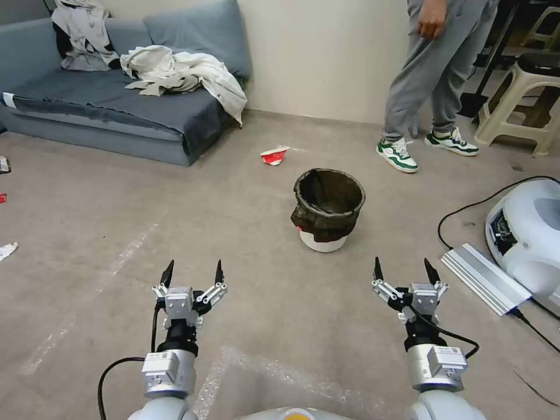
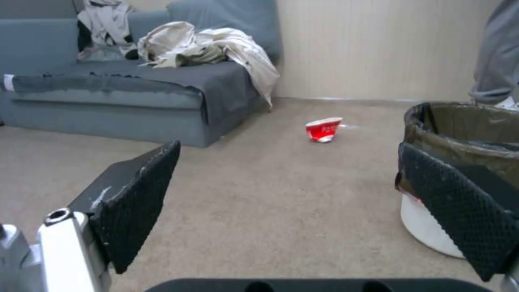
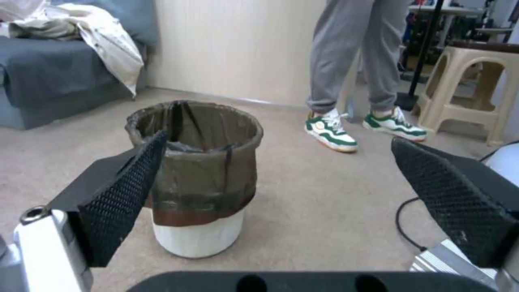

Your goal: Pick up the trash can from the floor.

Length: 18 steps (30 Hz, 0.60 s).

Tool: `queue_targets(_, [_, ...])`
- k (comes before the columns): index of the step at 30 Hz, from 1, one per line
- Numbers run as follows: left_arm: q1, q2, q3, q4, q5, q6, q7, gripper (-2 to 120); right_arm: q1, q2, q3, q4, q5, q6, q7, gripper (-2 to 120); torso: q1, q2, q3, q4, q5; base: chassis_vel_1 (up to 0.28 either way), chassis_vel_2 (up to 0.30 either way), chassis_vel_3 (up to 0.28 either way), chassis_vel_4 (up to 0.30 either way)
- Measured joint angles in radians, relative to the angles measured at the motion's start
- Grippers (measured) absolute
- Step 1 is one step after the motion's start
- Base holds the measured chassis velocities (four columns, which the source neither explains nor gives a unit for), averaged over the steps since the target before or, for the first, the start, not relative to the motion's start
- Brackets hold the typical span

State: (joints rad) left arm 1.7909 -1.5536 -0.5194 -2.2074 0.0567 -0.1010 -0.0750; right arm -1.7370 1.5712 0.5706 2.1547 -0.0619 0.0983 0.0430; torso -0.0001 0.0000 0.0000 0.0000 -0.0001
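The trash can (image 1: 326,210) is a small round white bin with a dark crinkled bag folded over its rim, standing upright on the grey-beige floor (image 1: 233,221) ahead of me. It also shows in the left wrist view as the trash can (image 2: 460,170) and in the right wrist view as the trash can (image 3: 197,178). My left gripper (image 1: 194,271) hovers open, nearer to me and left of the can. My right gripper (image 1: 406,269) is open too, nearer to me and slightly right of it. Both hold nothing.
A crushed red cup (image 1: 274,155) lies beyond the can. A grey sofa (image 1: 116,111) with clothes stands at the back left. A large white machine (image 1: 525,233), a black cable (image 1: 466,210) and a metal rail (image 1: 481,277) lie at the right. A person (image 1: 431,76) stands behind; beige stool (image 1: 525,99).
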Motion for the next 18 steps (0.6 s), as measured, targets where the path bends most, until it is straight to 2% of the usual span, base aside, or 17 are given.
queue_targets(9, [-0.006,0.016,0.000,-0.012,-0.029,0.010,0.003,100,-0.006,-0.006,0.008,0.009,0.012,-0.005,-0.027,100,0.000,0.000,0.000,0.0000,0.0001,0.000,0.000,0.000,0.000])
queue_targets(18, [-0.006,0.007,0.004,-0.011,-0.007,0.021,0.001,100,-0.007,-0.004,0.004,0.012,0.008,-0.007,-0.027,100,0.000,0.000,0.000,0.0000,0.0001,0.000,0.000,0.000,0.000])
